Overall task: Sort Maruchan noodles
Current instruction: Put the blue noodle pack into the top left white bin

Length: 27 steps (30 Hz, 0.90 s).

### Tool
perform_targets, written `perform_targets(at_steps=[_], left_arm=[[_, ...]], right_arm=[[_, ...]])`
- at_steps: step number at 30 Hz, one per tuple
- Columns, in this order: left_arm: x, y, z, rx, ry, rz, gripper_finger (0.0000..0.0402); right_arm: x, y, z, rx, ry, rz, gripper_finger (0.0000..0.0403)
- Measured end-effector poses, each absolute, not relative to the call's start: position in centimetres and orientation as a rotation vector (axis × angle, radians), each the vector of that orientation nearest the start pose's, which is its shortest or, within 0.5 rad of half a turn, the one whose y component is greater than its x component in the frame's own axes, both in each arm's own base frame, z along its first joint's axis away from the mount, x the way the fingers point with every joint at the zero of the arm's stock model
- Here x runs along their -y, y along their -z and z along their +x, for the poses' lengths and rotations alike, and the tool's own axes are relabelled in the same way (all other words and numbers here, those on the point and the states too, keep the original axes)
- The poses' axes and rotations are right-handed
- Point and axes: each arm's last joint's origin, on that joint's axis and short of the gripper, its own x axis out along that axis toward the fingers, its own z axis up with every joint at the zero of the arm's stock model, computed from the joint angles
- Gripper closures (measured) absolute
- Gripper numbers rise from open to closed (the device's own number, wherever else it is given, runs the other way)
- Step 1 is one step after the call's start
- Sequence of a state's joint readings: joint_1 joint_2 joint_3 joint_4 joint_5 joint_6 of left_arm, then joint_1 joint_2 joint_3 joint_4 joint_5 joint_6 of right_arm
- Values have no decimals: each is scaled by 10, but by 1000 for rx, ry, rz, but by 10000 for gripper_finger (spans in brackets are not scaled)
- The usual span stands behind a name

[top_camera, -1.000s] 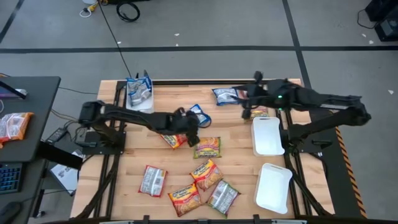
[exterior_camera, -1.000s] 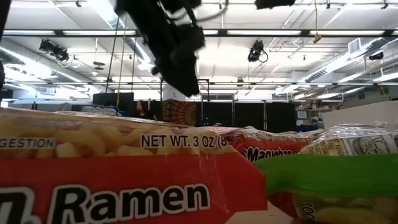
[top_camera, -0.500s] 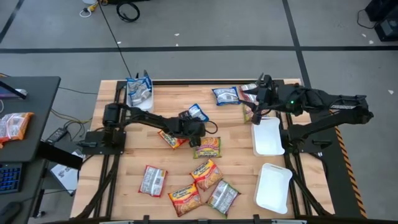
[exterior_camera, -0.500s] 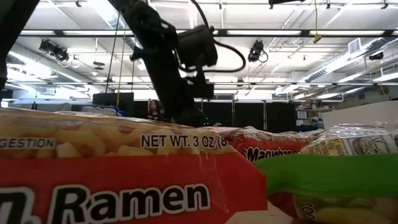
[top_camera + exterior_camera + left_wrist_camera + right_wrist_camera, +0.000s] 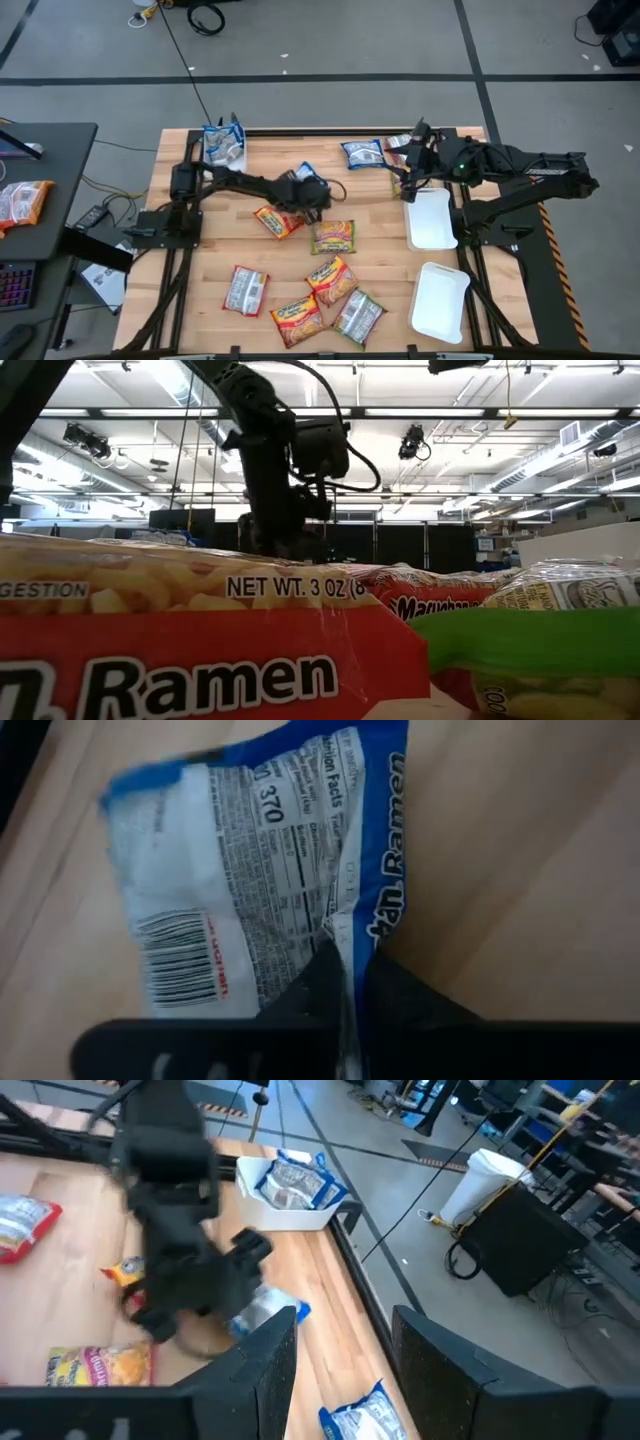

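Observation:
A blue-white Maruchan noodles packet (image 5: 250, 850) lies flat on the wooden table, label side down, near the middle of the far half (image 5: 305, 171). My left gripper (image 5: 345, 975) reaches slanting down onto it and is shut on it (image 5: 312, 186). My right gripper (image 5: 345, 1350) hangs open in the air over the far right of the table (image 5: 408, 168), with nothing between its fingers. Several more packets lie loose on the table: orange (image 5: 278, 222), yellow-green (image 5: 333, 236), and a cluster near the front edge (image 5: 330, 280). My left gripper pinches a raised ridge of the packet's film (image 5: 342, 945) between its two fingertips, near the packet's edge closest to the arm. The fingers come slanting down from the table's left. The rest of the packet lies flat on the table.
A white tray (image 5: 213, 166) with blue packets stands at the far left. Two white trays (image 5: 430, 218) (image 5: 441, 300) lie along the right side. A blue packet (image 5: 360, 152) and a pinkish one (image 5: 399, 146) lie at the far edge beside my right gripper.
My left gripper has come down and tipped steeper, moving a little toward the far edge onto the blue-white packet, which has stayed on the table.

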State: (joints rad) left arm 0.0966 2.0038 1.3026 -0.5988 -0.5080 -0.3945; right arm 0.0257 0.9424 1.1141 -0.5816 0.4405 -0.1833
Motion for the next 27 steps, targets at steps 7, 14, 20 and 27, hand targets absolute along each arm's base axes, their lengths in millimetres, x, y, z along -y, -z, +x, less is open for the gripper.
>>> perform_targets(at_steps=[7,14,20,27], left_arm=[[-80,-221,369,-992,-806,-242,383],[-78,-296,307,-663,-1211,-565,383],[-57,-335,245,-336,-1515,-727,382],[-49,-346,202,94,-1713,-900,375]], right_arm=[[5,-378,182,-460,317,-236,233],[4,-370,178,-531,322,-174,233],[4,-367,181,-529,320,-197,233],[3,-351,187,-529,285,-197,233]])
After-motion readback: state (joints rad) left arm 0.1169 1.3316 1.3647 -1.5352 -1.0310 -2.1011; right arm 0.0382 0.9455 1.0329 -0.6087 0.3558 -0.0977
